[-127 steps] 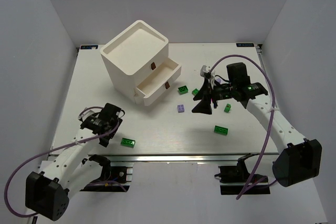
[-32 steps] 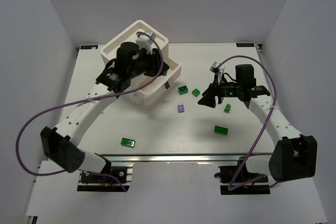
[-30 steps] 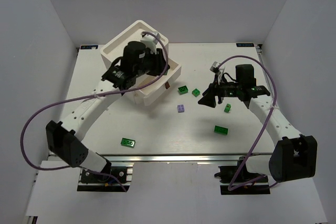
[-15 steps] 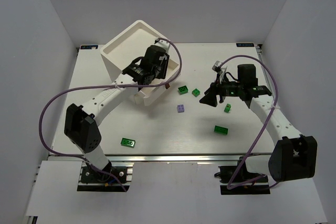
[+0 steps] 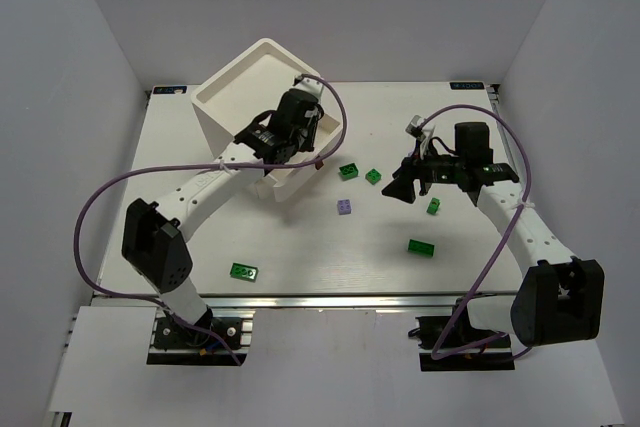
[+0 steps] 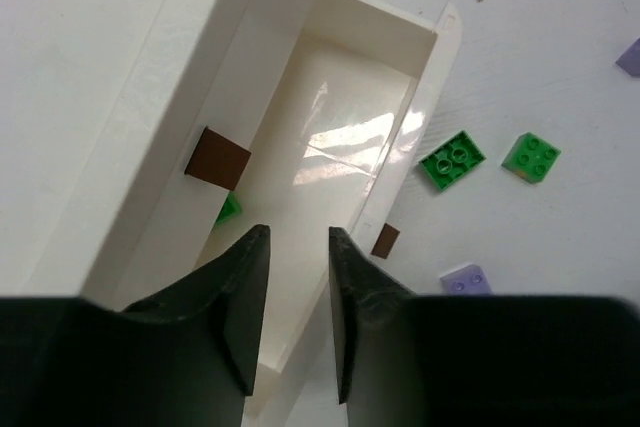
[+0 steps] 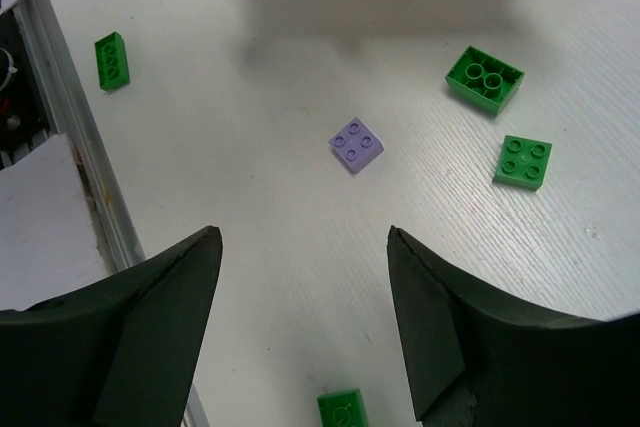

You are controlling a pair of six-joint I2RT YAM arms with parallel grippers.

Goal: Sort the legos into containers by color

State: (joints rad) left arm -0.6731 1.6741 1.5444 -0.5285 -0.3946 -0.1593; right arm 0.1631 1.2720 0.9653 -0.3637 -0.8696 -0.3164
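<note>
Left wrist view: left gripper (image 6: 297, 234), jaws slightly apart and empty, hovers over open drawer (image 6: 340, 97) mid-frame; brushing its wall could tip the cabinet (image 6: 90, 67).

Cabinet (image 5: 250, 97) stands far left on the table (image 5: 330, 267), with a drawer (image 6: 425, 97) pulled out to its right. First brick (image 6: 228, 209) lies in that drawer, close to the cabinet front. Second brick (image 5: 348, 171) and third brick (image 5: 372, 176) lie side by side just right of the drawer. Fourth brick (image 5: 345, 207) lies nearer than these. Fifth brick (image 5: 433, 206) is to its right, sixth brick (image 5: 420, 247) nearer still. Seventh brick (image 5: 243, 271) lies near left, well apart.
</note>
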